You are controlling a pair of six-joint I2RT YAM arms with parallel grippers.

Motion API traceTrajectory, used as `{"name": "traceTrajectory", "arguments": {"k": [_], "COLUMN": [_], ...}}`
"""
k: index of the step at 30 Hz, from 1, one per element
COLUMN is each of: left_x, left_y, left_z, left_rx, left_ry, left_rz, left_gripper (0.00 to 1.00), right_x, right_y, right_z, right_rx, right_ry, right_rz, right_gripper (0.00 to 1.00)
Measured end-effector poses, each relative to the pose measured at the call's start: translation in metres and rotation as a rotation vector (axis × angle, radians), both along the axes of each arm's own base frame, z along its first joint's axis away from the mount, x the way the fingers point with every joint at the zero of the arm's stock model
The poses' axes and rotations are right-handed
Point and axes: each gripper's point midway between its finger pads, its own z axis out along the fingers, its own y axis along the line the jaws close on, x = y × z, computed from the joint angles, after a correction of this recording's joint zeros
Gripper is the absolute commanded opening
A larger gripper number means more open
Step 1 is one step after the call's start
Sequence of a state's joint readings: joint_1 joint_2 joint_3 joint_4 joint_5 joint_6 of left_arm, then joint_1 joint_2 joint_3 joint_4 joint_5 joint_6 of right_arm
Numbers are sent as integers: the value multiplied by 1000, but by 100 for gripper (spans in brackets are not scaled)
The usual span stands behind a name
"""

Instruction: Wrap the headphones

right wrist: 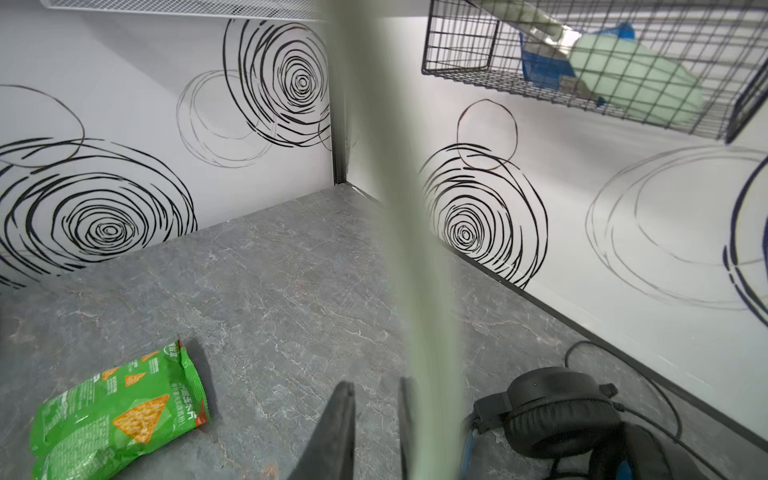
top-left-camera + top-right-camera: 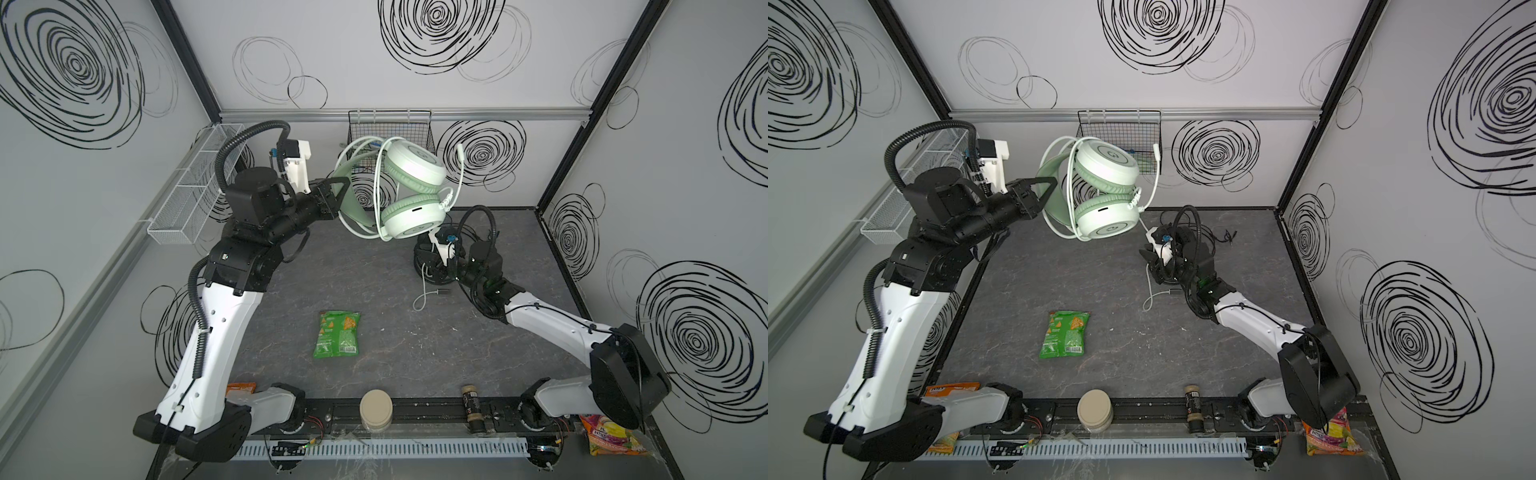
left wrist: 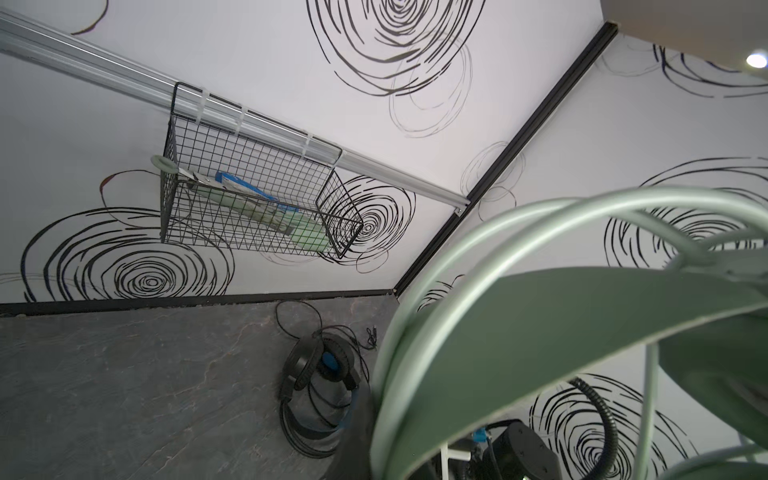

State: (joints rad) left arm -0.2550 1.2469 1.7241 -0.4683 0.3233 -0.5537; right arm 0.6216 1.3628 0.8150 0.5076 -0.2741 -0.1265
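Observation:
The mint-green headphones (image 2: 411,166) (image 2: 1106,164) hang in the air at the back middle, with pale cable looped around the cups and headband (image 3: 561,316). My left gripper (image 2: 338,195) (image 2: 1044,193) is shut on the headband. The cable's free end (image 2: 423,286) drops to the table and curls there. My right gripper (image 1: 376,386) (image 2: 1152,262) moves well above the table beside the cable, fingers a narrow gap apart with table showing between them. The blurred cable (image 1: 415,249) crosses in front of one finger; contact is unclear. The black headphones (image 3: 320,365) (image 1: 561,415) lie on the table under the right wrist.
A green chip bag (image 2: 336,334) lies mid-table. A black wire basket (image 2: 388,129) hangs on the back wall, a white mesh tray (image 2: 195,187) on the left wall. A beige round tub (image 2: 376,409), a small bottle (image 2: 470,403) and snack packs (image 2: 611,436) line the front edge.

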Motion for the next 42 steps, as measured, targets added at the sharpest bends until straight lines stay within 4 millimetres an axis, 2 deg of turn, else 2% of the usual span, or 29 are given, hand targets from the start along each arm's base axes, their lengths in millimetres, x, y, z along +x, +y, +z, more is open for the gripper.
{"name": "traceTrajectory", "arguments": {"k": [5,8,11,16,23,28,33,38,42], "left_x": [15,25,33,47,64,64,62,55,49], "left_y": [18,32,40,33,37,20,-1,-8,-16], "left_z": [-5,-19,-33,-51,-73,-82,-97,-128,-146], "left_rx": [-43,-62,-48,25,202,392,623,896,1069], "left_ry": [20,53,81,101,99,57,-1,-41,-74], "left_rz": [136,252,361,455,570,606,630,645,618], "left_gripper": [0,0,0,0,0,0,0,0,0], "right_x": [-25,-45,-69,-100,-120,-135,-131,-116,-102], "right_y": [12,21,30,32,15,17,10,1,-3], "right_z": [16,15,10,7,8,15,28,47,43], "right_rx": [20,9,-17,-52,-113,-199,-285,-350,-419], "right_ry": [-21,-7,22,59,82,43,-23,-104,-124], "right_rz": [54,101,156,223,232,245,203,125,82], "right_gripper": [6,1,0,0,0,0,0,0,0]}}
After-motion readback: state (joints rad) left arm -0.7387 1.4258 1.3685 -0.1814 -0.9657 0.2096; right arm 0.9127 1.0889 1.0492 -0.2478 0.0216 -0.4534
